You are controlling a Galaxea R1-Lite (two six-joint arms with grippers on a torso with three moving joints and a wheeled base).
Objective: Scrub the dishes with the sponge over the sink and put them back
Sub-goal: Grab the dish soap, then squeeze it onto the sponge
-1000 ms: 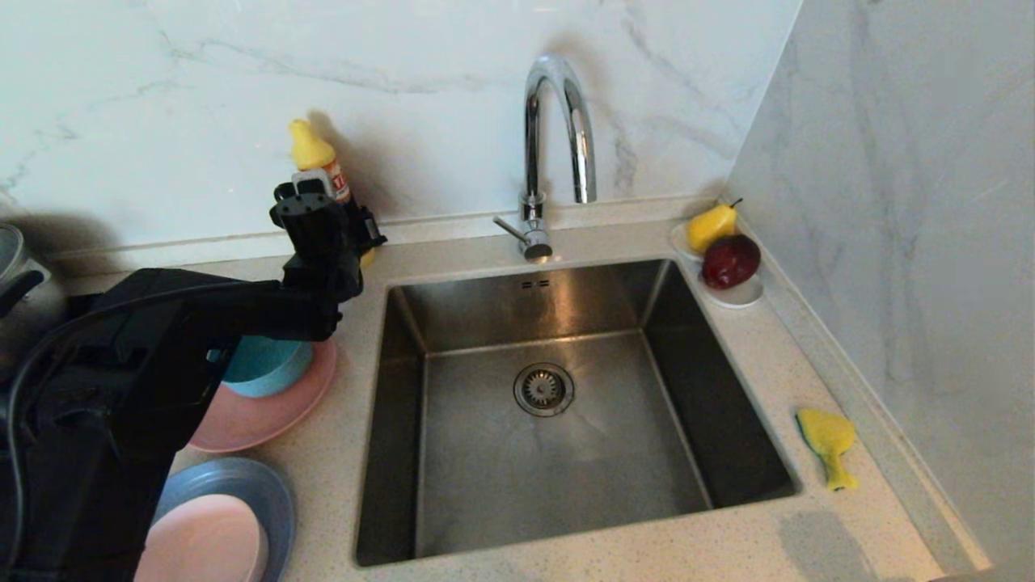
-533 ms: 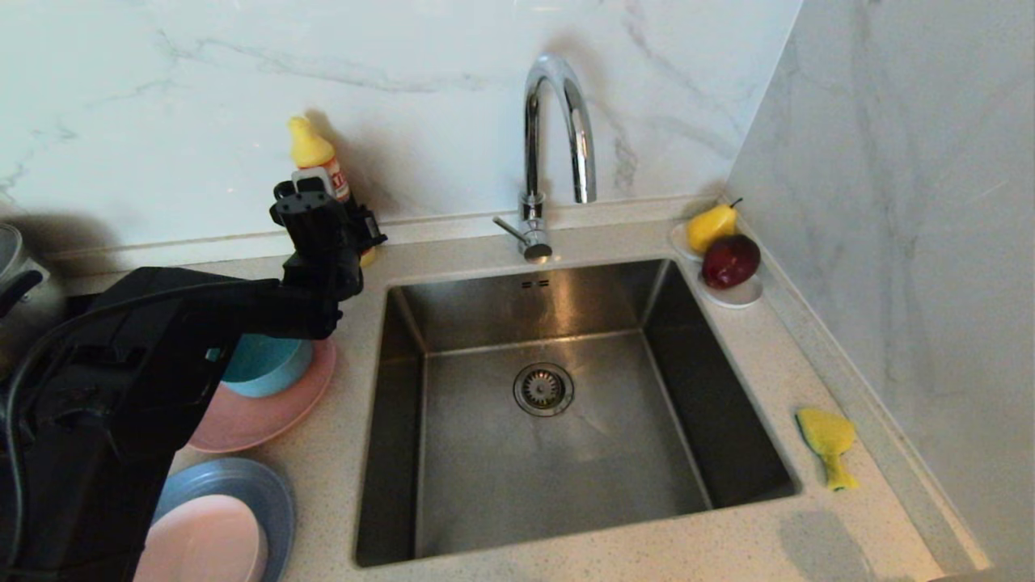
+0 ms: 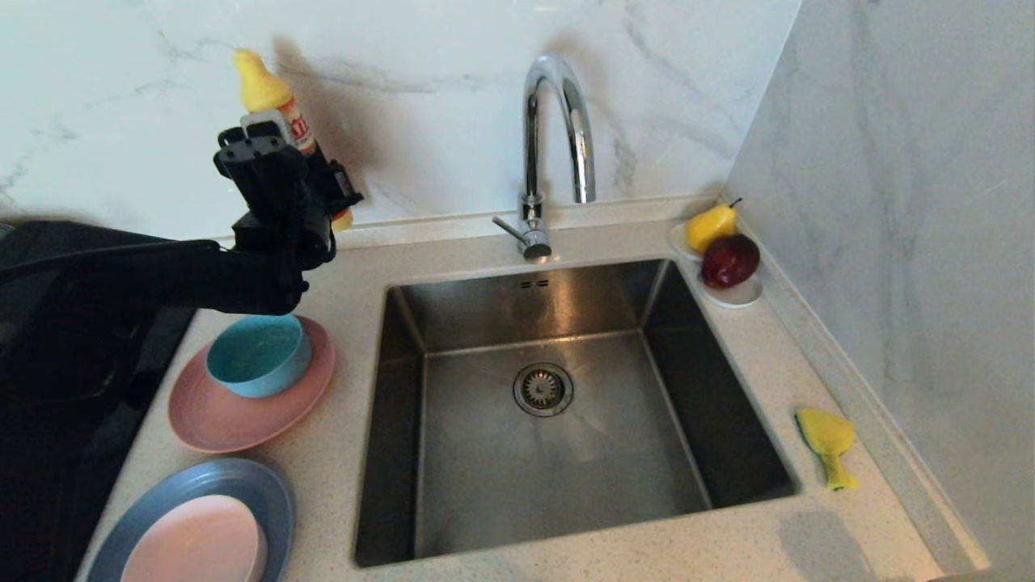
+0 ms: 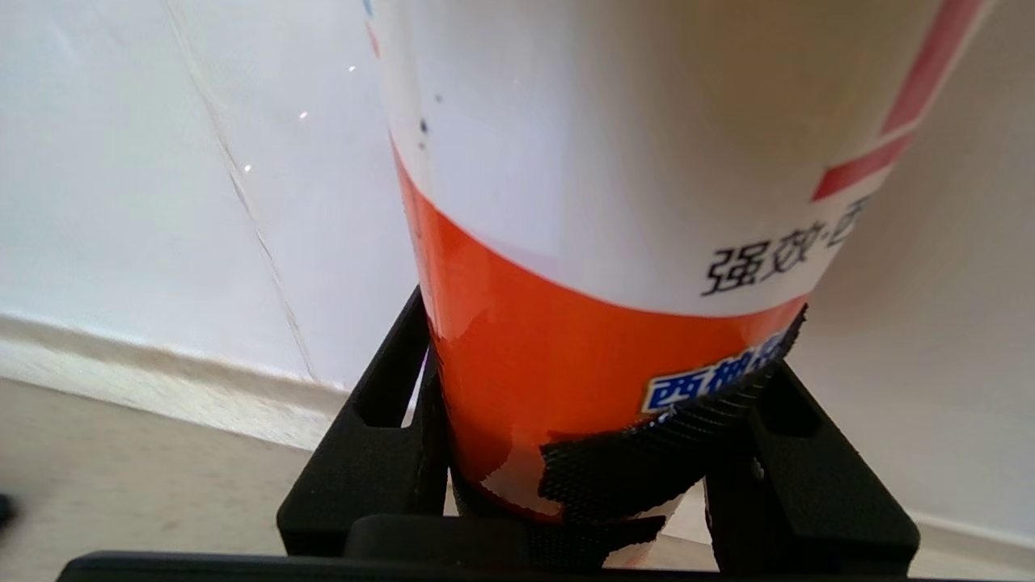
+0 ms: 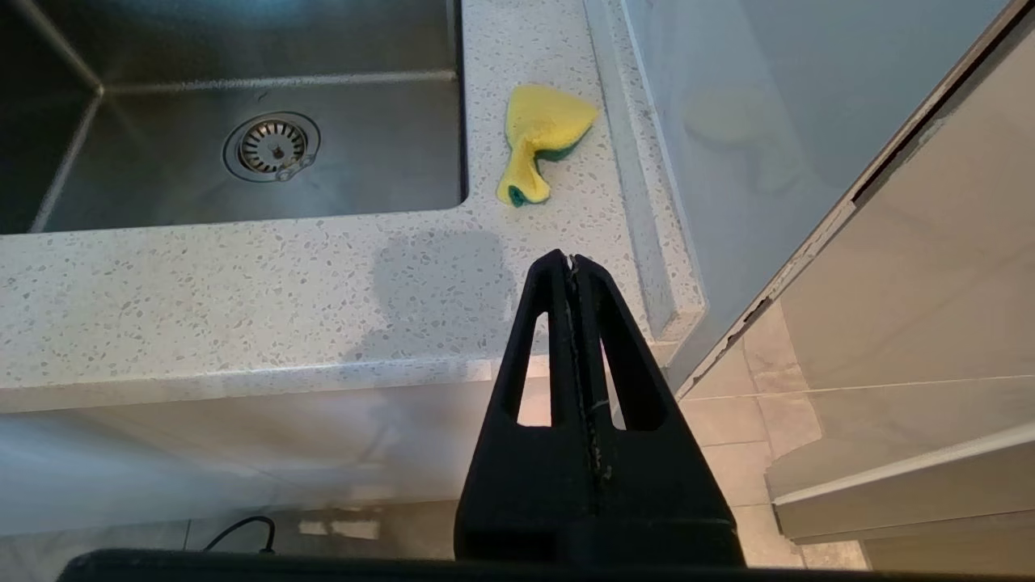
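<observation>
Since the earlier frame our left hand (image 3: 279, 190) had risen and shifted a little to the left, carrying the detergent bottle (image 3: 279, 121) clear of the worktop (image 3: 348, 453); the teal bowl (image 3: 257, 354), half hidden by the arm before, now showed whole. The left hand's fingers (image 4: 647, 469) were clamped round the bottle's orange lower body, low down, with most of its height standing above the grip. We noted the bottle leaning slightly rather than plumb.

The sponge (image 3: 826, 440) lay untouched on the worktop, just right of the sink (image 3: 534, 420) and near the side wall. The teal bowl sat on the salmon-pink plate (image 3: 226, 416), left of the sink; the pale pink bowl (image 3: 194, 541) sat in the grey-blue plate (image 3: 259, 485), nearer us. None had been lifted. The right hand (image 5: 572, 263) hung parked above the worktop's front edge, its fingers pressed together and empty.

We judged the step in hand to be bringing detergent toward the work, before any scrubbing. To do it well, we thought the carry should be slow and level: the hold is low on a tall bottle, so a quick swing could tip it in the grip. Clearance above the teal bowl and past the tap (image 3: 558, 129) should be kept, and the nozzle tilted only once over the sponge or the sink.
</observation>
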